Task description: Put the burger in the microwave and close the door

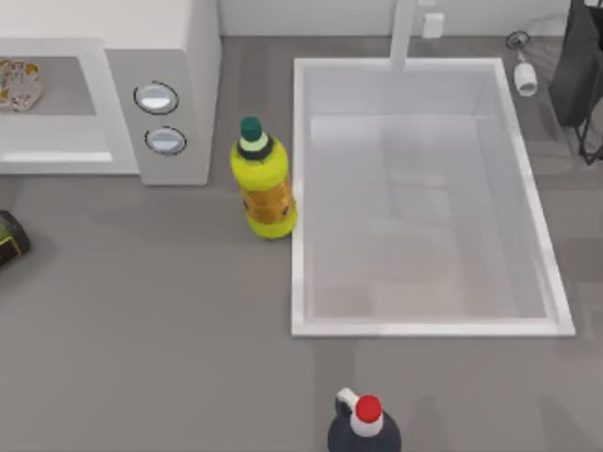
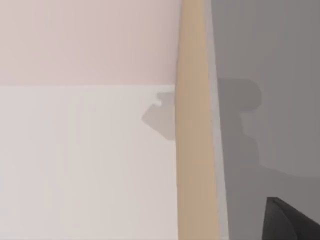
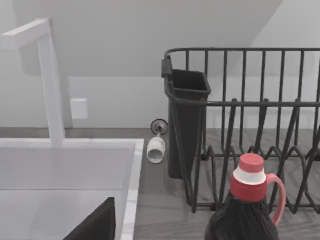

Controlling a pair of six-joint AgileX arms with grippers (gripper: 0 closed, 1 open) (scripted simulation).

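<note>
The sink [image 1: 424, 202] fills the desk's [image 1: 141, 311] right half. The microwave [image 1: 179, 85] stands at top left, two dials facing up, the burger [image 1: 19, 83] lying inside its open cavity. A yellow bottle [image 1: 262, 179] (green-capped) stands between them. Whether either end effector is open or closed, I cannot tell.

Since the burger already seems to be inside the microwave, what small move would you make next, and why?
Probably swing the door shut with the left arm. The burger already lies inside the open microwave, at the table's left, so only closing seems left. The door itself is hard to make out.
</note>
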